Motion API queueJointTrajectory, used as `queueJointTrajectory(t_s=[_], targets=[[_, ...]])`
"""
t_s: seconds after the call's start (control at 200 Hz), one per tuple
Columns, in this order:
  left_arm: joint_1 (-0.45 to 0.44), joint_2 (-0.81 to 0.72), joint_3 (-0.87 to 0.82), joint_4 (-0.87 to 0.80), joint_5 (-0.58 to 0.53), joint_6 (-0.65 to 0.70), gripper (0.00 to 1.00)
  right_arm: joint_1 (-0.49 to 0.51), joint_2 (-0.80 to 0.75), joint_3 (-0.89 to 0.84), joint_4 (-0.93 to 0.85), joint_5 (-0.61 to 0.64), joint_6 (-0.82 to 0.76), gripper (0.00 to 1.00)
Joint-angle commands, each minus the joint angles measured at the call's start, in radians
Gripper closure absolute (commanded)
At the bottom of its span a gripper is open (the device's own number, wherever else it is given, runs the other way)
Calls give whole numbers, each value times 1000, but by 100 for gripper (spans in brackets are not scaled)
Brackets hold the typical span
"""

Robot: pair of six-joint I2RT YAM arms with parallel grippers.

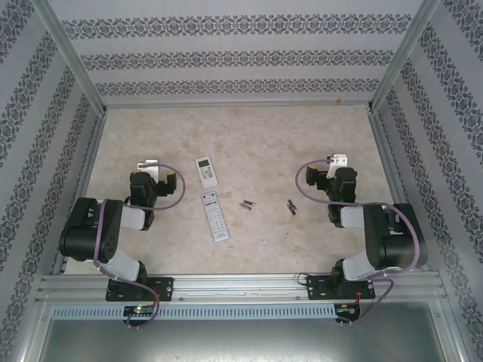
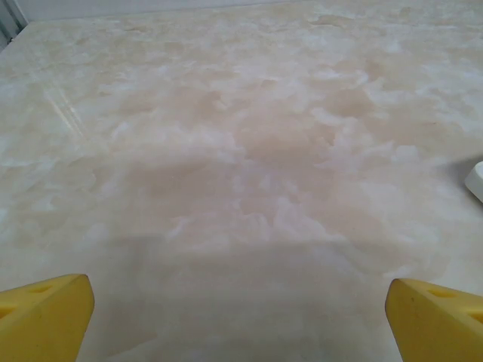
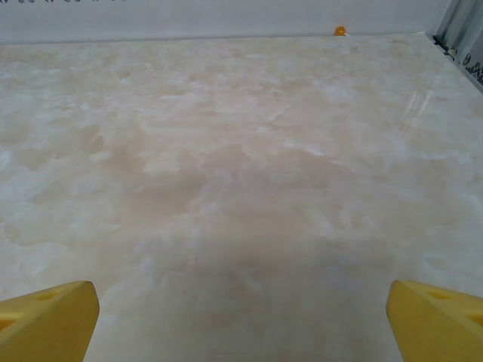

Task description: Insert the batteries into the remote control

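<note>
Four slim dark cylindrical batteries (image 1: 247, 204) with coppery ends lie on the beige marbled surface (image 1: 249, 136) in two pairs, well apart from each other. One pair lies just right of the middle, the other pair (image 1: 291, 207) further right, near the black right arm (image 1: 385, 237). In each pair the two cells lie close side by side; whether they touch is too small to tell.

Just left of the first pair lies a long white remote (image 1: 214, 216) with rows of buttons, face up and slanted. Beyond its far end, apart from it, sits a short white remote (image 1: 206, 172). Both remotes lie between the batteries and the black left arm (image 1: 98, 234), which is folded at the left side; the right arm is folded at the right side. Aluminium frame posts (image 1: 72, 60) and wallpapered walls (image 1: 241, 60) with dark ornamental bands close the surface in on three sides.

The overhead view lays out the batteries and both remotes together. The left wrist view shows the left pincer (image 2: 240, 294) spread wide, its yellow fingertips (image 2: 45, 317) at the bottom corners with bare surface between them. A white corner (image 2: 475, 181) pokes in at the right edge; what it belongs to cannot be told. The right wrist view shows the right pincer (image 3: 241, 294) equally wide over bare surface, and a small orange object (image 3: 339, 31) at the foot of the far wall, a mere speck from above.
</note>
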Motion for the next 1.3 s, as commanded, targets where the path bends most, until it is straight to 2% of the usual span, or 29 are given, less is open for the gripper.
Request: queueJointTrajectory(t_s=[0.0,0.105,0.335,0.505,0.759,0.929,1.084,1.184,1.294], targets=[[8,13,30,59,8,-13,0,4,13,23,57,-33,-24,2],[19,13,32,55,26,-18,0,4,13,24,55,-33,-22,2],[19,14,13,97,-59,-47,0,2,13,25,54,-16,-16,2],[19,12,25,70,-20,-34,0,2,12,26,52,-9,-14,2],[18,13,20,81,-39,-38,0,3,-13,44,12,3,-9,2],[11,-7,-24,155,-56,-36,0,4,-155,87,-231,63,37,2],[4,-103,-37,90,-88,-35,0,5,-277,77,-342,62,132,2],[-15,-215,-24,-42,-108,-35,0,42,-372,109,-487,69,148,2],[-51,-432,108,-507,-117,-183,0,78,-453,218,-785,47,360,2]])
